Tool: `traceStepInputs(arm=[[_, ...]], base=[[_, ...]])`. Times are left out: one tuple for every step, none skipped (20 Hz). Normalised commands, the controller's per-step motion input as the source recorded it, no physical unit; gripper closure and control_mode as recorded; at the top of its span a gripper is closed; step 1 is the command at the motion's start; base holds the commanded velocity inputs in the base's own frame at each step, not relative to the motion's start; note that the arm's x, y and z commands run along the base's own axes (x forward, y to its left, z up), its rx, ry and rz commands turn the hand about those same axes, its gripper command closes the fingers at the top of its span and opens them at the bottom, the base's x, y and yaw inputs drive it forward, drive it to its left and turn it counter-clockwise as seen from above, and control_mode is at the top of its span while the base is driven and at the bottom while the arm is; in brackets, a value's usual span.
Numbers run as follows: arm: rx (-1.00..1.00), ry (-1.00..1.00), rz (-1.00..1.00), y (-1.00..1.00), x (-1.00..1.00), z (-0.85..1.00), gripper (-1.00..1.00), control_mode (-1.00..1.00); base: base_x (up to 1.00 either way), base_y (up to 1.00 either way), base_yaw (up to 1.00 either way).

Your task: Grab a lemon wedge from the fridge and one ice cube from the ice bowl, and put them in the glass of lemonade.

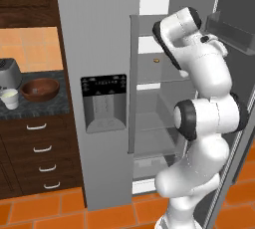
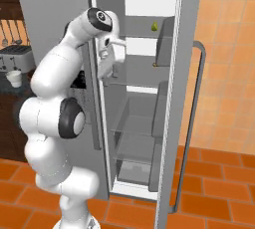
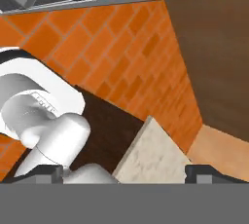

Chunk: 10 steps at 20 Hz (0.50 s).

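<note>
The grey fridge (image 1: pixel 99 29) stands with its right door (image 2: pixel 185 73) swung open. The lemon wedge (image 1: pixel 156 60) is a tiny yellow speck on an upper shelf, and it also shows as a small dot (image 2: pixel 154 64). My gripper (image 2: pixel 103 75) hangs at the fridge opening, left of that shelf and pointing down, with nothing in it. In the hand view my gripper (image 3: pixel 129 172) is open, its fingertips (image 3: pixel 48 171) far apart over the floor. On the dark counter to the left sit the ice bowl (image 1: pixel 40 89) and the glass of lemonade (image 1: pixel 10 98).
A steel toaster (image 2: pixel 14 56) stands behind the cup (image 2: pixel 15 77). A small olive-green item (image 2: pixel 155 26) sits on the top fridge shelf. Door bins (image 1: pixel 231 31) jut out at the right. Wooden drawers (image 1: pixel 42 148) lie below the counter.
</note>
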Motion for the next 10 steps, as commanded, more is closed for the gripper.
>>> traceStepInputs(arm=[[0.48,-0.27,0.27,0.59,-0.58,-1.0,-1.0,-1.0],[0.45,-0.25,0.31,0.68,-0.47,-1.0,-1.0,-1.0],[0.43,-0.22,0.32,0.66,-0.38,-1.0,-1.0,-1.0],[0.39,-0.21,0.33,0.62,-0.29,-0.92,-1.0,-1.0],[0.34,-0.18,0.33,0.63,-0.24,-0.71,-1.0,-1.0],[0.22,-0.05,0.32,0.67,-0.32,-0.35,-1.0,-1.0],[0.07,0.0,0.31,0.22,-0.76,0.0,-1.0,-1.0],[0.07,0.0,0.3,0.04,-0.9,0.0,-1.0,-1.0],[0.06,-0.06,0.28,0.0,-0.99,0.0,-1.0,-1.0],[0.07,-0.08,0.29,0.06,-1.0,0.0,-1.0,-1.0]], base=[[0.0,0.0,0.0],[0.0,0.0,0.0],[0.0,0.0,0.0],[0.0,0.0,0.0],[0.0,0.0,0.0],[0.0,0.0,0.0],[0.0,0.0,0.0],[0.0,0.0,0.0],[0.0,0.0,0.0],[0.0,0.0,0.0]])
